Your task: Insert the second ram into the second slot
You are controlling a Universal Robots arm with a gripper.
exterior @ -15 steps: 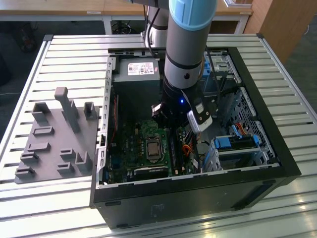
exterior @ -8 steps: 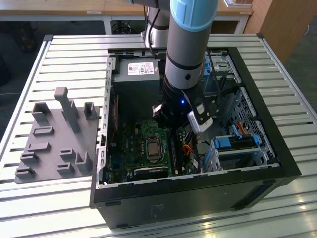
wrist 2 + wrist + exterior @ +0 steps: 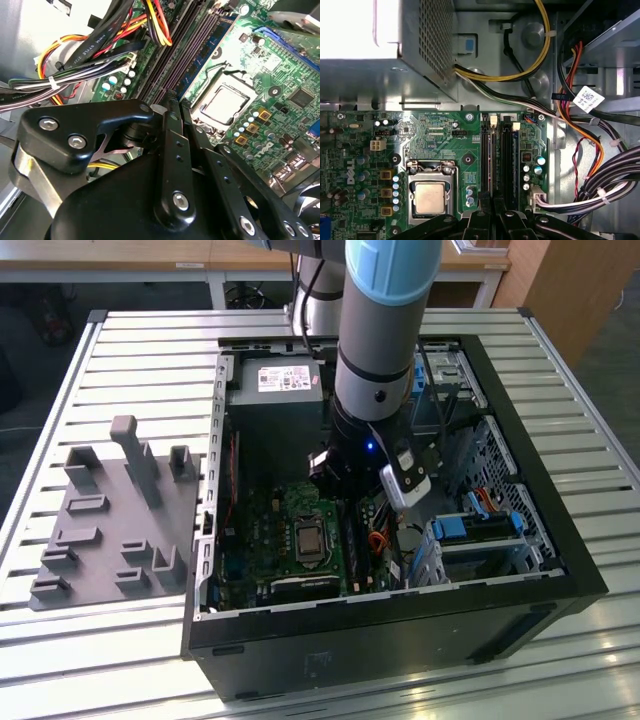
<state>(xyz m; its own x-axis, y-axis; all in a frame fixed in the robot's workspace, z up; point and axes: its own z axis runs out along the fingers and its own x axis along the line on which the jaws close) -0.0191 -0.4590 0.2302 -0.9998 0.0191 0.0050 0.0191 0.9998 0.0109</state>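
My gripper (image 3: 176, 101), pinched shut, sits right over the slots (image 3: 507, 160) with one stick (image 3: 216, 40) seated just ahead; whether the second ram is in, I can't tell

We see the computer case (image 3: 400, 612) lying open on the slatted table (image 3: 130, 340), with a holder tray (image 3: 110, 480) beside it at the exterior view's left. Inside, the power supply (image 3: 275, 390) sits behind the motherboard (image 3: 255, 535). The memory slots (image 3: 485, 160) run just beside the processor socket (image 3: 430, 195), and the gripper (image 3: 495, 202) hangs above them.
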